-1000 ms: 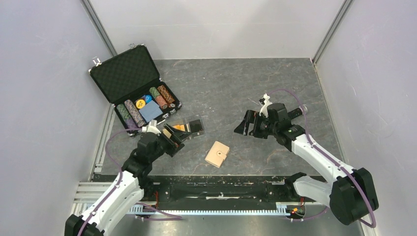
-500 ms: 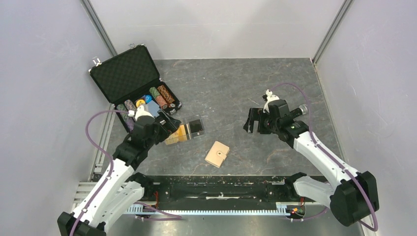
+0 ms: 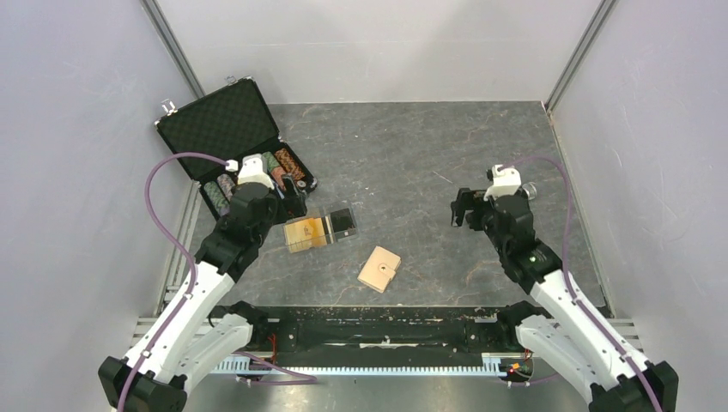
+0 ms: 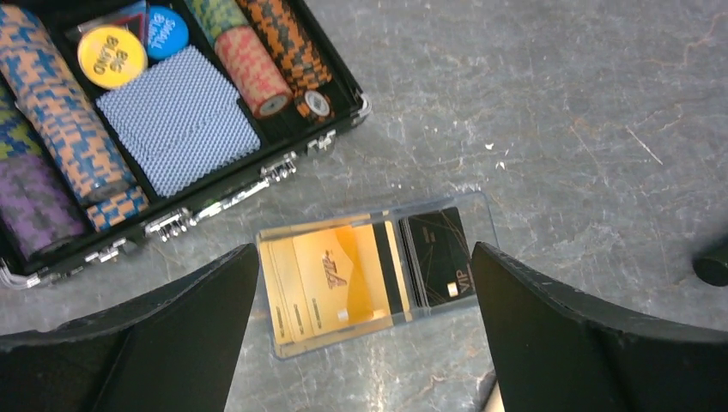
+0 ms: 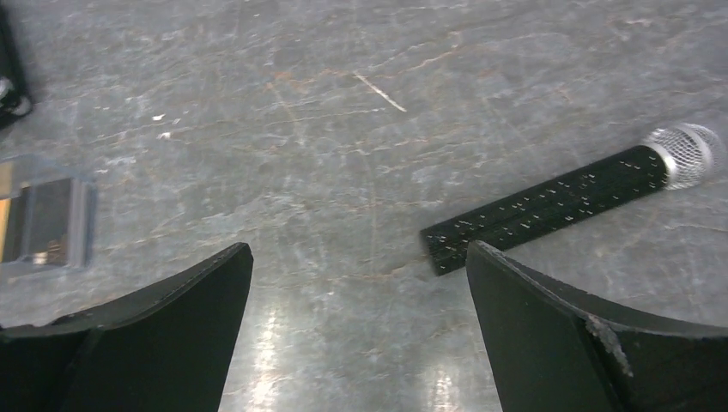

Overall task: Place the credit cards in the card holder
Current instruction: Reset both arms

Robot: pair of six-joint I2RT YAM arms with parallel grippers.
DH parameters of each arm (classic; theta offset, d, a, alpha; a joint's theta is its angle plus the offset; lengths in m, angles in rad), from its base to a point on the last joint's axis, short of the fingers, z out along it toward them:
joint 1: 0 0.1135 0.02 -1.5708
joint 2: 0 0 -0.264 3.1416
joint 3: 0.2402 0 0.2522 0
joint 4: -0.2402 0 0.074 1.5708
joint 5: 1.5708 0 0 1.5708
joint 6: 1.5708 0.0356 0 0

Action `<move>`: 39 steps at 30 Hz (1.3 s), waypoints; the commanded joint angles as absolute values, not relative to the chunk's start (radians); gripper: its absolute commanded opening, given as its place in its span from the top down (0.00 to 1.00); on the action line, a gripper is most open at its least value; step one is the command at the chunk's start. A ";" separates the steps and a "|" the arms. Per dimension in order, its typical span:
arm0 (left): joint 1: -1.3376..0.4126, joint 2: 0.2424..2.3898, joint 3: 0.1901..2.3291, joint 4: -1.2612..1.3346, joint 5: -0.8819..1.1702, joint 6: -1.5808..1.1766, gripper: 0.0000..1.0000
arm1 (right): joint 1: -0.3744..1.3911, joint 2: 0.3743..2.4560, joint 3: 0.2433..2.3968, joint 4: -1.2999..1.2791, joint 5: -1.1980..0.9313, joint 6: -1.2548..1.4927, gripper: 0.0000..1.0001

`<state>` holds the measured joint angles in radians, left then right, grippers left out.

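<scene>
Left claw (image 4: 362,257): spread wide, nothing held; poised over the clear box (image 4: 481,210).
Right claw (image 5: 357,251): spread wide, nothing held; well apart, at right of the top view.
Credit cards (image 4: 343,270): laid flat in the box; orange-gold card (image 4: 322,279) left, black card (image 4: 439,257) right, framed between the left fingers.
Box long axis: left-right in the wrist view, along the finger gap.
Card holder (image 3: 379,269): closed on the surface (image 3: 412,154), lower right of the box.
Nearer arm: left, as judged.

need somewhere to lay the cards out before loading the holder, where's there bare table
Biggest bare patch: far middle of the table, bordered by poker-chip case, clear box and right fingers. Smaller strip between card holder and right arm. Crowded at left around the case, box and left fingers.
</scene>
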<state>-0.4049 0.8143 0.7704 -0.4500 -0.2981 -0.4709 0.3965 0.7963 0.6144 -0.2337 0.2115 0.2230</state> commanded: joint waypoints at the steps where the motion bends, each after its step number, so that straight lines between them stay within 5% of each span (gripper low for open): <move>1: -0.401 0.761 0.689 -0.245 -0.343 -0.275 0.00 | 0.395 0.702 0.458 -0.008 0.378 0.139 0.02; 9: -0.360 0.778 0.290 0.363 -0.566 -0.101 0.00 | 0.391 0.710 0.131 0.307 0.757 0.013 0.02; 18: -0.213 1.072 0.165 0.816 -0.367 -0.030 0.00 | 0.308 0.878 -0.248 1.120 0.671 -0.144 0.02; 30: -0.132 1.470 0.224 1.140 -0.202 0.049 0.00 | 0.086 1.415 -0.210 1.717 0.396 -0.123 0.02; 33: -0.098 1.476 0.258 1.081 -0.130 0.039 0.00 | 0.080 1.353 -0.108 1.411 0.323 -0.127 0.02; 39: -0.097 1.470 0.274 1.041 -0.167 0.017 0.00 | 0.083 1.375 -0.107 1.455 0.305 -0.147 0.02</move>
